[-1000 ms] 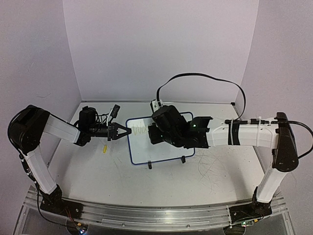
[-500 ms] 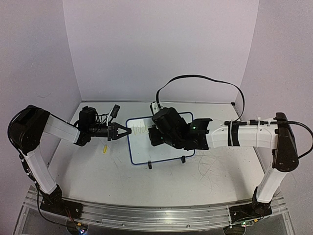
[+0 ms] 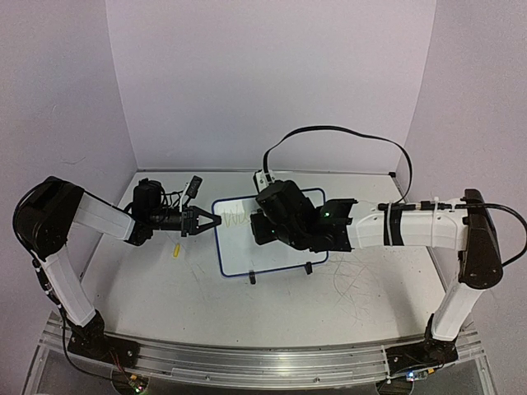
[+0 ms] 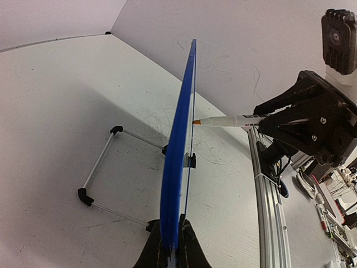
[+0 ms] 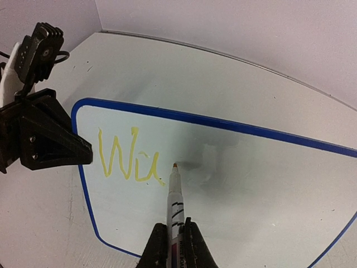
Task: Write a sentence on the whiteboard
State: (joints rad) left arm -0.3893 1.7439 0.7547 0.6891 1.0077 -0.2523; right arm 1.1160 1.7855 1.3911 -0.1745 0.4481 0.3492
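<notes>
The whiteboard (image 3: 247, 257), white with a blue frame, stands tilted on the table. In the left wrist view it is edge-on (image 4: 179, 139). My left gripper (image 3: 216, 220) is shut on its left edge, jaws on both faces (image 4: 170, 245). My right gripper (image 5: 174, 241) is shut on a white marker (image 5: 176, 204) and sits over the board's middle (image 3: 257, 226). The marker's tip (image 4: 196, 121) is at the board's face, just right of the sentence's first yellow letters (image 5: 125, 159), which read about "Wu". They show faintly in the top view (image 3: 235, 219).
A small yellow cap (image 3: 176, 251) lies on the table left of the board. The board's two black feet (image 3: 252, 278) stand at its near edge, and its wire stand (image 4: 100, 162) is behind it. Grey scratch marks (image 3: 354, 284) cover the table at the right.
My right gripper has shifted a little along the board with the marker. The left gripper and the board have not moved.
</notes>
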